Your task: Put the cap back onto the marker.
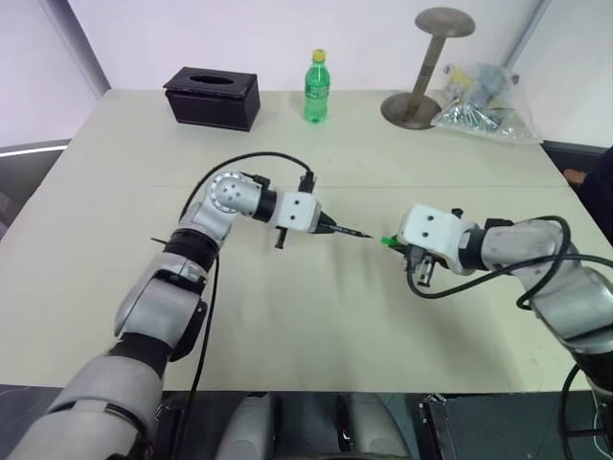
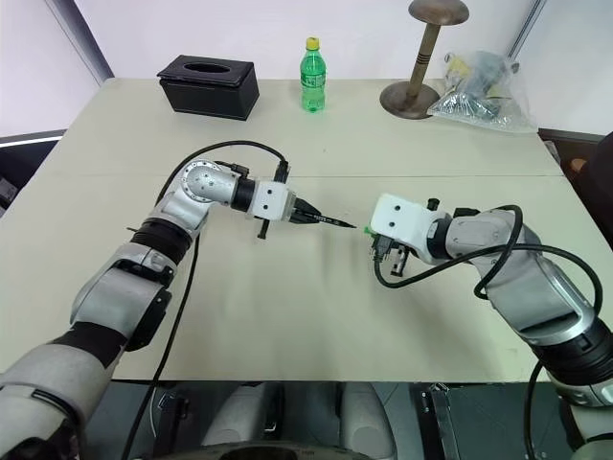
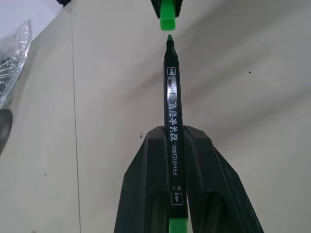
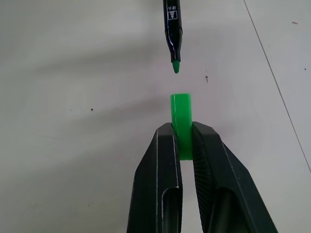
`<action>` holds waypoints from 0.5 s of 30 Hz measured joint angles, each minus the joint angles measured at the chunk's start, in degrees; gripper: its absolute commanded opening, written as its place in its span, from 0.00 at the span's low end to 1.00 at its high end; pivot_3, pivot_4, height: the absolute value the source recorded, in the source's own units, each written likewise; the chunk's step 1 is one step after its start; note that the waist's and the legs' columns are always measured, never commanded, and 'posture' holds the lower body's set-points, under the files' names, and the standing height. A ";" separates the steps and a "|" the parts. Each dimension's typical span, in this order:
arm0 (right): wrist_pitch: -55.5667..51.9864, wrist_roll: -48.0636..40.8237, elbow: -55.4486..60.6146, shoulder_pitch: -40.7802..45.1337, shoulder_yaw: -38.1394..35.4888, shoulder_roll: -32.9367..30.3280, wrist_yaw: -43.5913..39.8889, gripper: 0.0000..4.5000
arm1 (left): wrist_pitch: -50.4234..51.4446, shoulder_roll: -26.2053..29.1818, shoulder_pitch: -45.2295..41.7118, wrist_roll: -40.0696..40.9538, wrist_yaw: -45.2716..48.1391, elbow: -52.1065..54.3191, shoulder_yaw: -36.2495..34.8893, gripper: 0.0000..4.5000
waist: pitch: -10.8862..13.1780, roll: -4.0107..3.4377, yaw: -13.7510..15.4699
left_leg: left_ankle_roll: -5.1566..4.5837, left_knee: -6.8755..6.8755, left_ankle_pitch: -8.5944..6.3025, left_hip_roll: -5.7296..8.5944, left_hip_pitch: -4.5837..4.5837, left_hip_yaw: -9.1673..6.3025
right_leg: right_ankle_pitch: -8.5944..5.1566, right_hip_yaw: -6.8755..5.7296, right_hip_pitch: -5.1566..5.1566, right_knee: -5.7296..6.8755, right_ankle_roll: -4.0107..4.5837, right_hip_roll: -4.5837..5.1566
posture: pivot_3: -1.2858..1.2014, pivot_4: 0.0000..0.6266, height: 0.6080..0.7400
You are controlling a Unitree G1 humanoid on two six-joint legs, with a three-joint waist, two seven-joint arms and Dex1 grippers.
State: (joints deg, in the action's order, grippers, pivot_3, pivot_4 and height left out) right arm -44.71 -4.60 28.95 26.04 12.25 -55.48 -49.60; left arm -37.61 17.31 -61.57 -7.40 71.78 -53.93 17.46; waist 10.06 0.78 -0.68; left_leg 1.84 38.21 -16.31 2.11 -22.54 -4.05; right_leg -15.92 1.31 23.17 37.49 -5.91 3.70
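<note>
- The left end effector (image 3: pixel 176 194) is clenched on the marker (image 3: pixel 173 111); its two black fingers (image 3: pixel 146 184) press the black barrel from both sides.
- The marker sticks out past these fingers, and its green pointed tip looks toward the cap (image 4: pixel 181 121).
- The right end effector (image 4: pixel 183 141) is grasping the cap; the small green cylinder stands between the finger ends, with its open end turned to the marker tip.
- The marker tip is just beside the cap and nearly in line with it, but there is a small gap, so they do not touch.
- Both things are held in the air above the tabletop (image 1: pixel 287 316), near its middle.
- Far behind the marker, at the back edge of the tabletop, stands a black tissue box (image 1: pixel 212 97).
- To the right of this box is a green bottle (image 1: pixel 316 87) with a yellow lid.
- Further right of the bottle are a brown stand (image 1: pixel 421 86) and a clear plastic bag (image 1: pixel 484 105).
</note>
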 measured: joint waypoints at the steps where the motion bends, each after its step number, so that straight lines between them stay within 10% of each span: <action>1: -0.03 0.00 0.00 0.05 0.00 0.10 0.09 0.01 | 0.02 -0.26 0.00 -0.01 -0.13 0.00 0.01 0.00 | 0.00 0.00 0.00 | 0.00 0.00 0.00 0.00 0.00 0.00 | 0.00 0.00 0.00 0.00 0.00 0.00 | 0.52 0.24 1.00; 15: -1.43 0.00 0.01 1.22 0.36 0.35 0.29 0.01 | 0.05 -0.99 -0.73 -0.68 -1.07 -0.01 0.03 0.00 | 0.00 0.00 0.00 | 0.00 0.00 0.00 0.01 0.00 0.00 | 0.00 0.00 0.01 0.00 0.00 0.00 | 0.52 0.24 1.00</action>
State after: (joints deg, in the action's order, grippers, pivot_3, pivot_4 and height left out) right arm -46.14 -4.60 28.96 27.26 12.61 -55.13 -49.31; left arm -37.56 16.32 -62.30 -8.08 70.71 -53.94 17.49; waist 10.05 0.78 -0.68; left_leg 1.84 38.21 -16.31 2.12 -22.54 -4.05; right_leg -15.92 1.31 23.18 37.49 -5.91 3.70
